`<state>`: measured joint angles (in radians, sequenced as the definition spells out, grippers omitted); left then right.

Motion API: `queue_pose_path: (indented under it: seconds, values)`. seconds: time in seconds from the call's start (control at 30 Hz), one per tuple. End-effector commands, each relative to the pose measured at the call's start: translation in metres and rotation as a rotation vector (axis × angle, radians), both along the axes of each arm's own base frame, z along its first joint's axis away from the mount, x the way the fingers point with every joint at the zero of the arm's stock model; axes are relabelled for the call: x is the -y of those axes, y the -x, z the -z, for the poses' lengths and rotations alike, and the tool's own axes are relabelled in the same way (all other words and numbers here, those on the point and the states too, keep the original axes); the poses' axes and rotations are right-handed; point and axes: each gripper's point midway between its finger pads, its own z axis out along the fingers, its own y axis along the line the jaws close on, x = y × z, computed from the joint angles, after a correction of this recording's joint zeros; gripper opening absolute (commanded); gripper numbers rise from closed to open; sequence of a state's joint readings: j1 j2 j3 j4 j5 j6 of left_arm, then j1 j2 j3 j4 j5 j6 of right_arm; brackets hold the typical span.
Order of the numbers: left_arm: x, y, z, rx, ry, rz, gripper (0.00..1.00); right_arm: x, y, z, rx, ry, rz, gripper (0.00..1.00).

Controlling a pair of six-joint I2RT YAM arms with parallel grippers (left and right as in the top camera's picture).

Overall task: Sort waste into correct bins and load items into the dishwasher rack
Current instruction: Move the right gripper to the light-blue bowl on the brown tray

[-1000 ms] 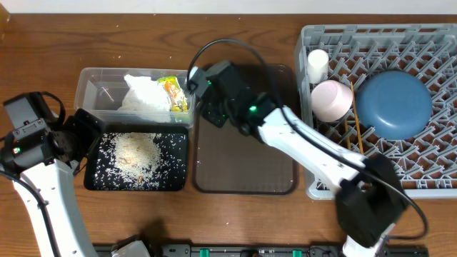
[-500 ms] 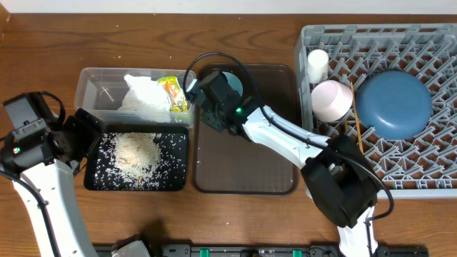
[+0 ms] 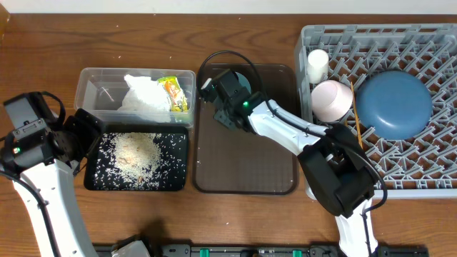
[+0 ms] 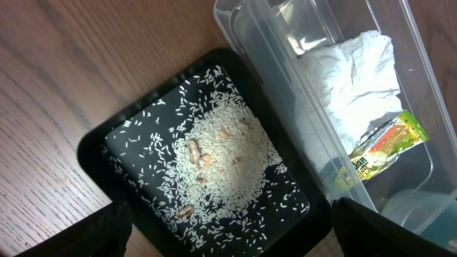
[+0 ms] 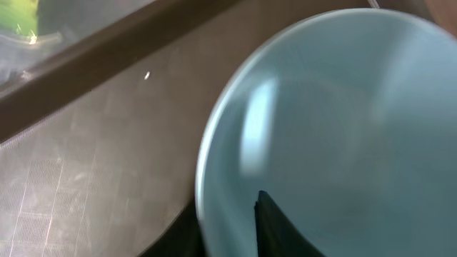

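Right pincer (image 5: 227, 225) shifted right, nipping light-blue bowl (image 5: 335, 143) rim (near brown tray (image 3: 243, 168) edge)

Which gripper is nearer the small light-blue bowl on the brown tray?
Right. The right gripper straddles the rim of the small light-blue bowl; the left gripper hangs open far off, by the black rectangular tray of rice.

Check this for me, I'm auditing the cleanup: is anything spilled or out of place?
Only a small thing: one white speck, probably a rice grain, lies on the brown tray near the bowl, outside the black tray holding the rice.
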<state>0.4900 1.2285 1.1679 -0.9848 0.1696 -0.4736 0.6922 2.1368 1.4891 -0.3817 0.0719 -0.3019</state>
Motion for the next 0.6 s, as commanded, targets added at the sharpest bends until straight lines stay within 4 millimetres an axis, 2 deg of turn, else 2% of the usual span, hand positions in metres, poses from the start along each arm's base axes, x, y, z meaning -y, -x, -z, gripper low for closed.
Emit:
queue_pose_path:
  seconds: [0.0,0.07,0.17,0.3,0.4,0.57]
  values:
    - [-0.003,-0.001,-0.006,0.011,-0.014,-0.002,0.92,0.005,0.0,0.004,-0.018,0.005,0.022,0.09]
    - [-0.003,-0.002,-0.006,0.011,-0.014,-0.002,0.92,0.004,0.005,0.005,-0.027,0.013,0.016,0.01]
    - [-0.003,-0.001,-0.006,0.011,-0.014,-0.002,0.92,0.001,0.015,0.005,-0.047,0.031,-0.001,0.01]
    - [-0.003,-0.002,-0.006,0.011,-0.014,-0.002,0.92,0.004,0.036,-0.001,-0.105,0.052,0.021,0.04]
    - [-0.003,-0.001,-0.006,0.011,-0.014,-0.002,0.91,0.016,0.056,-0.006,-0.182,0.074,0.089,0.06]
    - [-0.003,-0.002,-0.006,0.011,-0.014,-0.002,0.92,0.032,0.093,0.0,-0.358,0.103,0.187,0.11]
